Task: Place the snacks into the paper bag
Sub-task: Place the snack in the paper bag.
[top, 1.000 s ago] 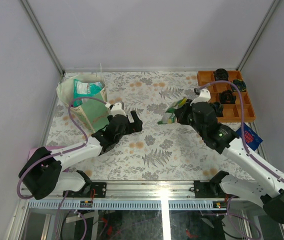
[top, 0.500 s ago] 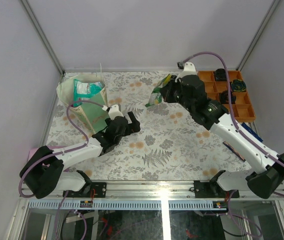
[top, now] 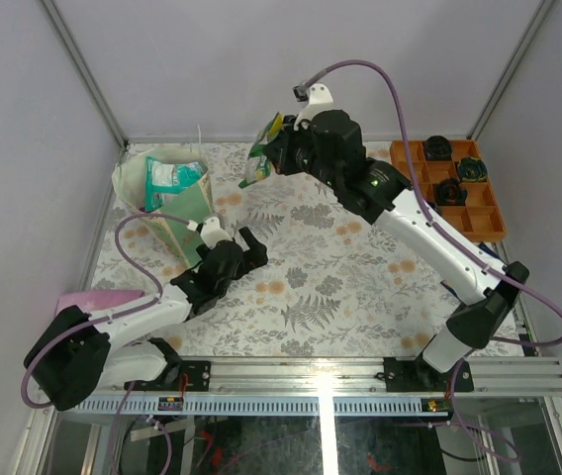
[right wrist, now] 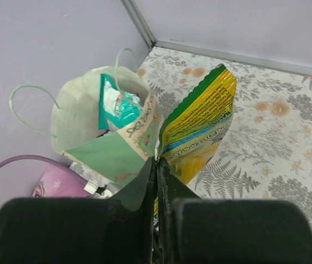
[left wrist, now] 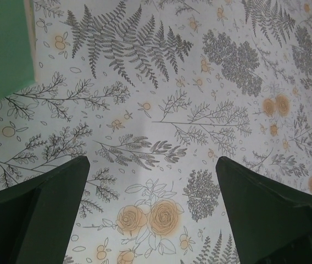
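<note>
My right gripper point(top: 273, 158) is shut on a yellow-green snack packet point(top: 259, 155) and holds it high in the air, right of the paper bag point(top: 167, 198). In the right wrist view the packet point(right wrist: 200, 129) hangs from my closed fingertips point(right wrist: 157, 160), with the bag point(right wrist: 104, 118) below and to the left. The bag stands upright and open, with a teal packet point(top: 170, 176) inside. My left gripper point(top: 244, 246) is open and empty, low over the tablecloth just right of the bag's base. In the left wrist view its fingers point(left wrist: 46, 198) frame bare cloth, with the bag's green side point(left wrist: 5, 49) at the upper left.
An orange compartment tray point(top: 454, 203) with dark round objects stands at the back right. A flat pink item point(top: 98, 300) lies at the left edge, also in the right wrist view point(right wrist: 62, 187). A grey frame and walls enclose the table.
My right arm has swung left and up with the packet, from mid-table to near the bag. My left gripper has drawn back a little toward the near left.
</note>
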Tool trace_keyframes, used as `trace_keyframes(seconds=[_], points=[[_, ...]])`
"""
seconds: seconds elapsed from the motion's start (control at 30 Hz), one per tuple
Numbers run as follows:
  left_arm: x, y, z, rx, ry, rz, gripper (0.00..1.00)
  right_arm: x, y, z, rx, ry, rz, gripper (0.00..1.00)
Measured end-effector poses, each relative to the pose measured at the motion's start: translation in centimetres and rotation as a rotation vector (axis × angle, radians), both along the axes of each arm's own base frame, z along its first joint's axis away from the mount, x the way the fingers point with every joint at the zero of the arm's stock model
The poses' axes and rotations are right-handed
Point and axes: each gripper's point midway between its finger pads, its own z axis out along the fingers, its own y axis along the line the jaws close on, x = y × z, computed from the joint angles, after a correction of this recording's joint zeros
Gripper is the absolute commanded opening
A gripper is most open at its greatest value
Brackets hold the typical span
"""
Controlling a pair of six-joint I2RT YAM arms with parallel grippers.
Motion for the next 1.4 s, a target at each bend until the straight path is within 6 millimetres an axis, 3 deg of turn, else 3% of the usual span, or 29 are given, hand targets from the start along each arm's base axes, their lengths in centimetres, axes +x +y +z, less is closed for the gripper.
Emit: trace_keyframes(seconds=[0.33,0.6,0.73,1.0,1.23,1.4], points=[[-2.2,-0.5,-0.6,0.019,0.005,-0.066,1.0,-1.4,5.5,2.3,0.011,-0.043,0.122,0.0],[-2.5,-0.5,-1.6,0.044,0.025,-0.077,1.0,-4.3,10.6,4.0,0.036,-0.11,0.278,0.0],[-2.5,-0.5,-1.7,0.052,0.026,-0.08,1.0,-5.4,12.6,3.8,0.035,-0.15,0.352,0.0],[-2.5,-0.5,-1.7,0.058,0.024,-0.083,1.0,-4.6,15.3,2.4,0.038,-0.216,0.395,0.0],[-2.5,-0.5,-1.7,0.062,0.023,-0.086,1.0,-4.6,16.5,0.9,0.011,-0.243,0.412,0.0],[-2.6,-0.4,-1.8,0.067,0.025,-0.087,1.0,-6.3,17.0,0.2,-0.024,-0.292,0.43,0.0]])
